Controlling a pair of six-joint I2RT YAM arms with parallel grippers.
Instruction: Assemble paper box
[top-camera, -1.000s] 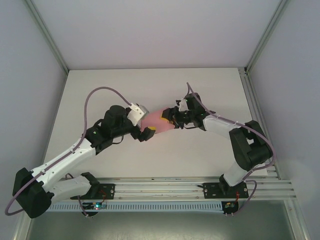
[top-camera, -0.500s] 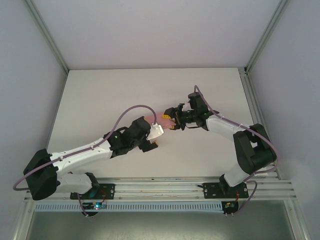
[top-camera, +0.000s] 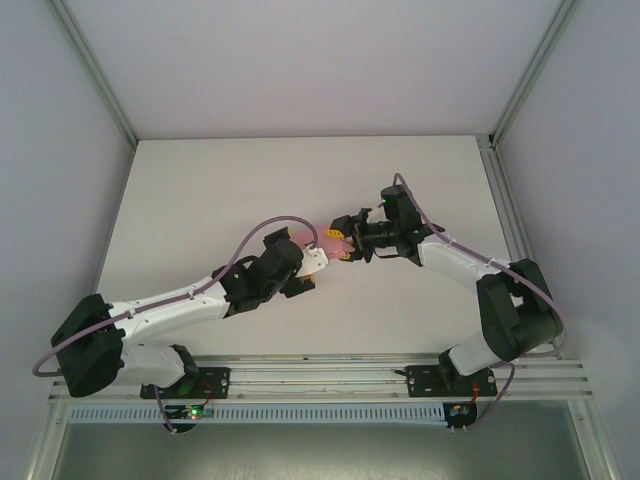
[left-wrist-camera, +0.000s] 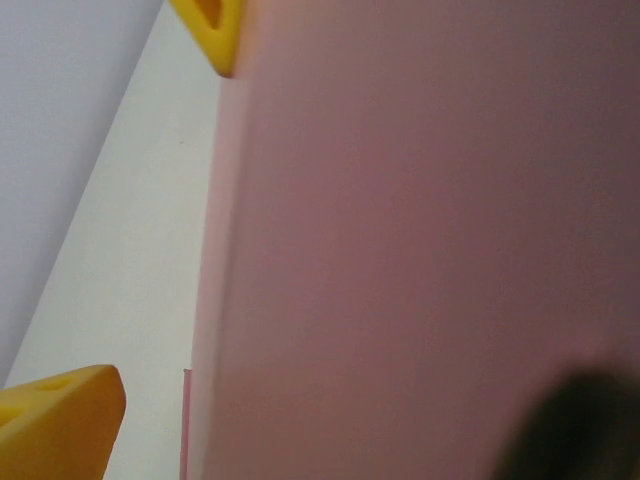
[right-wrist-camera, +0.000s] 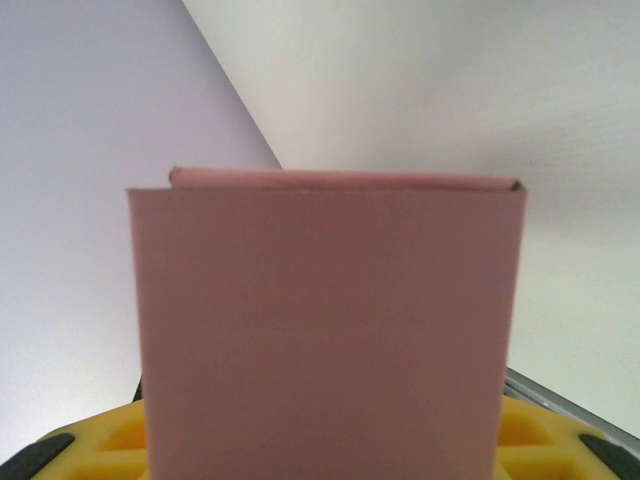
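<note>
Pink card sits at the heart of the scene: the paper box (top-camera: 327, 237), a small folded rectangle, is held over the middle of the white surface (top-camera: 200, 190), between two robot arms reaching in from the surface's near edge. The right hand (top-camera: 345, 246), just right of the surface's centre, pinches the box. Seen from the right wrist, a flat pink panel rises squarely from between its yellow fingers (right-wrist-camera: 85, 452), a thin folded edge showing along the panel's top and the pale surface beyond it. The left hand (top-camera: 316, 258), just left of the surface's centre and slightly nearer its front edge, lies close by the box on the opposite side. From the left wrist, its yellow fingertips (left-wrist-camera: 60, 420) stand spread wide, one at the top of the view and one at the bottom. A broad pink face of the box lies close before the lens alongside them. Whether either fingertip presses on the card cannot be told. A purple cable (top-camera: 270, 224) loops above the left arm (top-camera: 170, 305), over the surface's left half.
</note>
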